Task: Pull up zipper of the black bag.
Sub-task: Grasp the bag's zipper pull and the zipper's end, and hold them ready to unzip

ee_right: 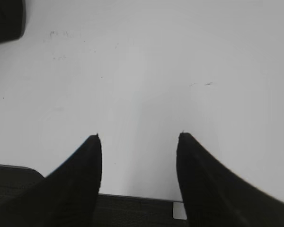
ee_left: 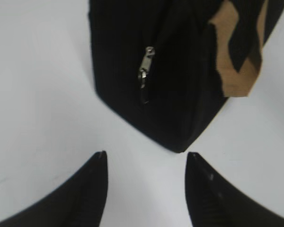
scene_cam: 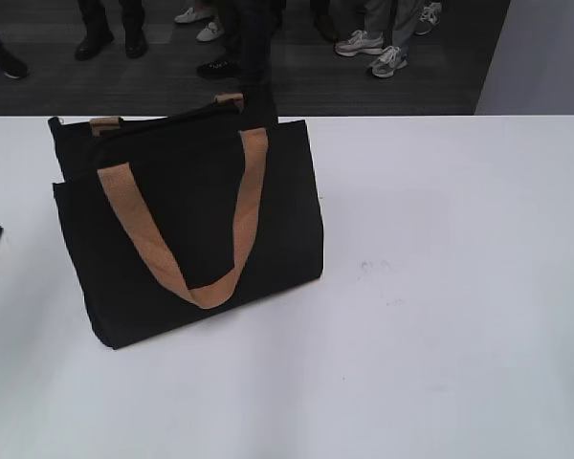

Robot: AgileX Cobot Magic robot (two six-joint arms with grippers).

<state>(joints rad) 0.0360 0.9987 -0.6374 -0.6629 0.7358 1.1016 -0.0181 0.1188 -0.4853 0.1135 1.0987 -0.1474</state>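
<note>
Left gripper (ee_left: 144, 156) jaws apart, empty; small silvery metal zipper pull (ee_left: 145, 64) on the black fabric tote bag (scene_cam: 191, 229) lies straight ahead. Right gripper (ee_right: 138, 137) apart, farther off.

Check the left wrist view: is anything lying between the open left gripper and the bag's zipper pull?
Only bare white table separates the left gripper from the black bag; the zipper pull sits untouched.

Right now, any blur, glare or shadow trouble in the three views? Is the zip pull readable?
Left wrist view: soft focus, yet the silvery zipper pull stands out on the black bag; the open left gripper is blurred. Right wrist view: the open right gripper hangs over the evenly lit white table, faint scuffs, no glare. Exterior view: the bag's fabric is nearly featureless, soft shadow beneath, pull not discernible.
</note>
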